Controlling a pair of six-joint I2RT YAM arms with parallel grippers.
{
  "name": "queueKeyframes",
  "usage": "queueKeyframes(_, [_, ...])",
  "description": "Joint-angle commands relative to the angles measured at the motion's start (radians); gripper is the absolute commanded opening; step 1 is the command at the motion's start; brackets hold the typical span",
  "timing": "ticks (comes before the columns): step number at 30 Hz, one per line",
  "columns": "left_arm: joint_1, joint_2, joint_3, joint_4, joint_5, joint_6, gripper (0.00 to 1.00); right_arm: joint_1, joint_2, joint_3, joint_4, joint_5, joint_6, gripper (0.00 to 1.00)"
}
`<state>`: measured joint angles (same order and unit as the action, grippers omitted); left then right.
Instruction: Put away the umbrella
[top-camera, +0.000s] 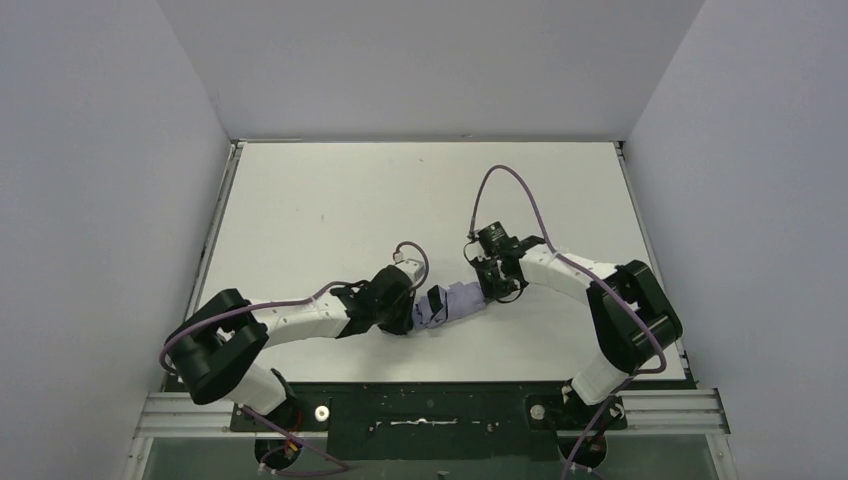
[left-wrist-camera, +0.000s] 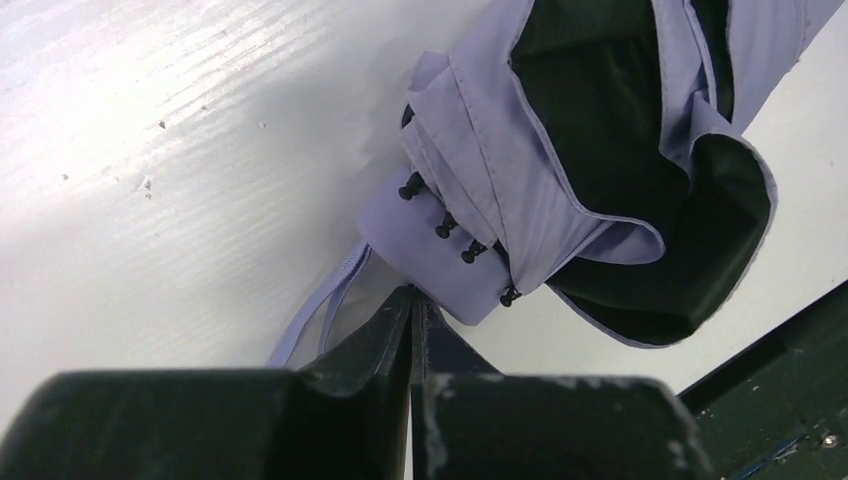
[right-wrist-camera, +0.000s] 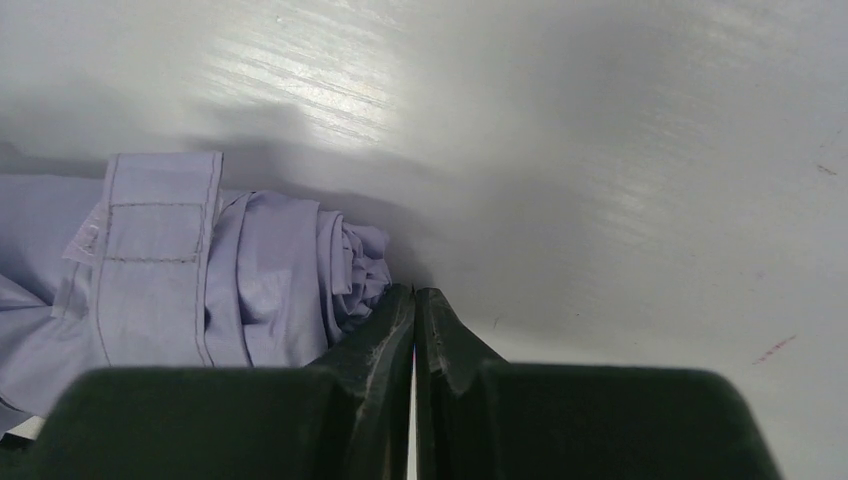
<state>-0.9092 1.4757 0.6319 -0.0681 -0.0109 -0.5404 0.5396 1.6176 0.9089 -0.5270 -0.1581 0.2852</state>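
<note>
**One umbrella, two closed grippers**

One umbrella (top-camera: 455, 303) lies on the white tabletop (top-camera: 330, 200) close to its near edge, with wide open surface stretching toward the far wall (top-camera: 430, 60). The left gripper (left-wrist-camera: 414, 300), fingers pressed together, touches its handle end beside the wrist loop (left-wrist-camera: 325, 315). The right gripper (right-wrist-camera: 414, 296), likewise pressed together, sits against the bunched fabric tip. The lavender folds gape loosely, showing dark lining.

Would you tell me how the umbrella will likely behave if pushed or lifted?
Probably floppy: the umbrella has loose fabric folds that should sag and shift. Its rolled end may let it roll if nudged. The wrist loop would likely dangle.
</note>
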Motion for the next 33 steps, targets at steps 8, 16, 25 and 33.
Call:
queueKeyframes(8, [0.098, 0.131, 0.216, -0.037, 0.066, 0.167, 0.00, 0.099, -0.057, 0.045, 0.051, 0.006, 0.167, 0.09])
queueKeyframes(16, [0.293, -0.152, 0.192, -0.220, 0.078, 0.202, 0.14, -0.039, -0.413, 0.032, -0.069, 0.390, 0.155, 0.30])
queueKeyframes(25, [0.406, -0.619, 0.155, -0.451, -0.071, 0.179, 0.44, -0.046, -0.764, 0.022, -0.053, 0.437, 0.049, 0.51])
queueKeyframes(33, [0.406, -0.892, 0.111, -0.650, -0.193, 0.141, 0.73, -0.046, -0.949, -0.016, -0.109, 0.458, 0.084, 0.87])
